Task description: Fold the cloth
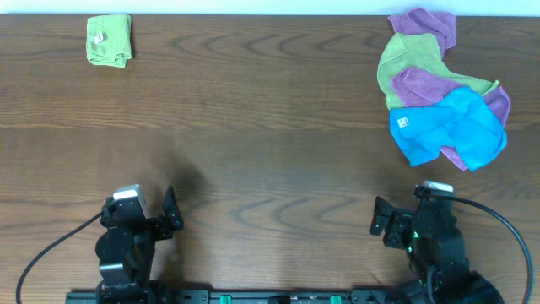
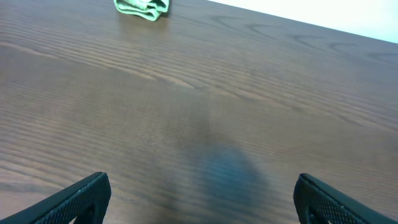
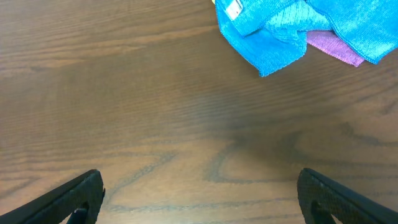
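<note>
The lime-green cloth [image 1: 110, 40] lies folded into a small bundle at the far left of the table, its white tag on top. It also shows at the top of the left wrist view [image 2: 142, 7]. My left gripper [image 1: 169, 221] is open and empty near the front edge, far from the cloth; its fingers frame bare wood in the left wrist view [image 2: 202, 196]. My right gripper [image 1: 377, 224] is open and empty near the front right, its fingers spread over bare wood in the right wrist view [image 3: 199, 196].
A heap of cloths sits at the far right: purple ones [image 1: 424, 84], a duller green one [image 1: 407, 61] and a blue one [image 1: 447, 127]. The blue cloth [image 3: 280, 31] and a purple edge [image 3: 336, 48] show in the right wrist view. The table [image 1: 270, 143] is dark wood.
</note>
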